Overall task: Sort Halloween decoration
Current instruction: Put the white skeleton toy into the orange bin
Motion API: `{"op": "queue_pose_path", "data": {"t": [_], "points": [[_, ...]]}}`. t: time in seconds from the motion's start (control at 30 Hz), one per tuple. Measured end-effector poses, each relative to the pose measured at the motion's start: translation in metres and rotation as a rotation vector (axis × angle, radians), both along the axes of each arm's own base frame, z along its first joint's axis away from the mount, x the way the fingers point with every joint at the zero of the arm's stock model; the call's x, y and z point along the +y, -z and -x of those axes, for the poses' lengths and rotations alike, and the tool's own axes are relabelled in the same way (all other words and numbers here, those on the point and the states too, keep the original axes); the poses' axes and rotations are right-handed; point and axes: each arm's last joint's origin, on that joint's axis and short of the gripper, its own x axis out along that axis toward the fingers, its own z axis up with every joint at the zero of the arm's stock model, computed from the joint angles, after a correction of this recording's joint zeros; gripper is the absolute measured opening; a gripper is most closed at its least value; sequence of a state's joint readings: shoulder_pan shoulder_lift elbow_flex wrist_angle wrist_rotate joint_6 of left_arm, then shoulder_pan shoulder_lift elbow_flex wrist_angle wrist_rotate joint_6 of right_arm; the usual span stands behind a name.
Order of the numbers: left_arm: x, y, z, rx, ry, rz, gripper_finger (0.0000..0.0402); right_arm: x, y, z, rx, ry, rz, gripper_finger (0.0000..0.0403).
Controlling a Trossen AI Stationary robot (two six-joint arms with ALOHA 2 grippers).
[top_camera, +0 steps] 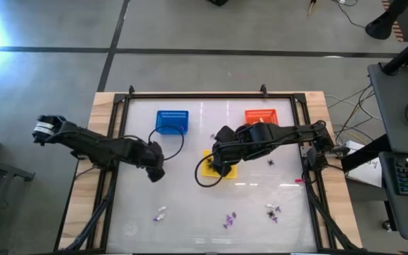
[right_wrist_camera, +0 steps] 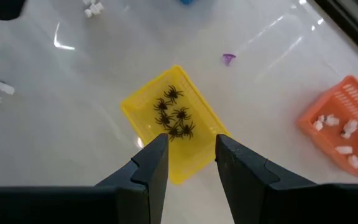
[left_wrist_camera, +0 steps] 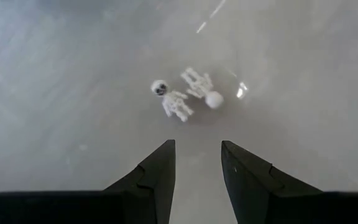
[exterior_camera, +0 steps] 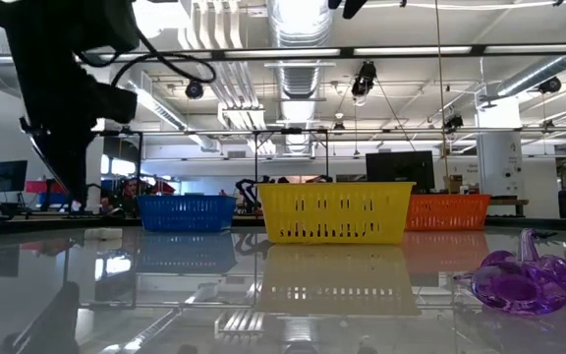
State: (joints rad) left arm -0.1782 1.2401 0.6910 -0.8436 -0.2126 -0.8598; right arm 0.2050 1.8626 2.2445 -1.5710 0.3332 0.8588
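My left gripper (left_wrist_camera: 197, 155) is open and empty, hovering left of the table's middle (top_camera: 156, 170) above two white skeleton trinkets (left_wrist_camera: 185, 94). My right gripper (right_wrist_camera: 191, 158) is open and empty above the yellow basket (right_wrist_camera: 166, 124), which holds several black spiders (right_wrist_camera: 174, 117). The yellow basket (top_camera: 218, 168) stands mid-table. The orange basket (right_wrist_camera: 340, 127) holds white trinkets. Loose white (top_camera: 161, 212), purple (top_camera: 229, 219) and black (top_camera: 273, 211) trinkets lie near the table's near edge. Another purple trinket (exterior_camera: 524, 280) shows in the low view.
The blue basket (top_camera: 171, 121) and the orange basket (top_camera: 259, 116) stand at the far side of the table. A single black trinket (top_camera: 270, 162) lies right of the yellow basket. A dark frame (top_camera: 211, 95) runs around the tabletop. Cables hang from both arms.
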Motion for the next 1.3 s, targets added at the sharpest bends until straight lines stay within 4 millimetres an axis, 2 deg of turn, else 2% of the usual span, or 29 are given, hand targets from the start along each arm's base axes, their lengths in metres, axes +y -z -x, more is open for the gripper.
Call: {"op": "queue_pose_path", "data": {"t": [0.37, 0.57, 0.8, 1.03, 1.3], "points": [[0.023, 0.029, -0.02, 0.08, -0.193, 0.063, 0.0112, 0.002, -0.002, 0.001, 0.041, -0.171, -0.003, 0.0125], [0.025, 0.041, -0.034, 0.032, -0.208, 0.072, 0.0112, 0.002, -0.003, 0.002, 0.061, -0.255, 0.011, 0.0125], [0.025, 0.058, -0.039, 0.118, -0.264, 0.062, 0.0095, 0.002, -0.003, 0.002, 0.076, -0.321, 0.036, 0.0125], [0.025, 0.049, -0.033, 0.102, -0.203, 0.078, 0.0015, 0.001, -0.004, 0.003, 0.076, -0.338, 0.043, 0.0125], [0.025, 0.02, -0.016, 0.06, -0.109, 0.096, 0.0003, 0.001, -0.005, 0.003, 0.071, -0.32, 0.044, 0.0125]]}}
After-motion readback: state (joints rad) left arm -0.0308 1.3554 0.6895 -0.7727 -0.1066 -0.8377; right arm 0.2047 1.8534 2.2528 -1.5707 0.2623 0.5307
